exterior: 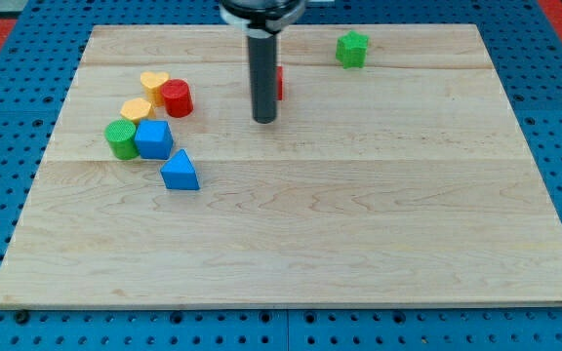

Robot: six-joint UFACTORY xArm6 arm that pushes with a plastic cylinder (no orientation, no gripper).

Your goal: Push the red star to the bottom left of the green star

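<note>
The green star (pixel 352 49) lies near the view's top, right of centre, on the wooden board (pixel 291 244). The red star (pixel 279 83) is almost wholly hidden behind my rod; only a red sliver shows at the rod's right edge. It sits below and to the left of the green star. My tip (pixel 264 120) rests on the board just below and slightly left of that red sliver, close to it; I cannot tell whether they touch.
A cluster sits at the view's left: a yellow heart (pixel 154 85), a red cylinder (pixel 176 98), a yellow block (pixel 136 109), a green cylinder (pixel 121 139), a blue cube (pixel 153 139) and a blue triangle (pixel 180 172). The board lies on blue pegboard (pixel 8 117).
</note>
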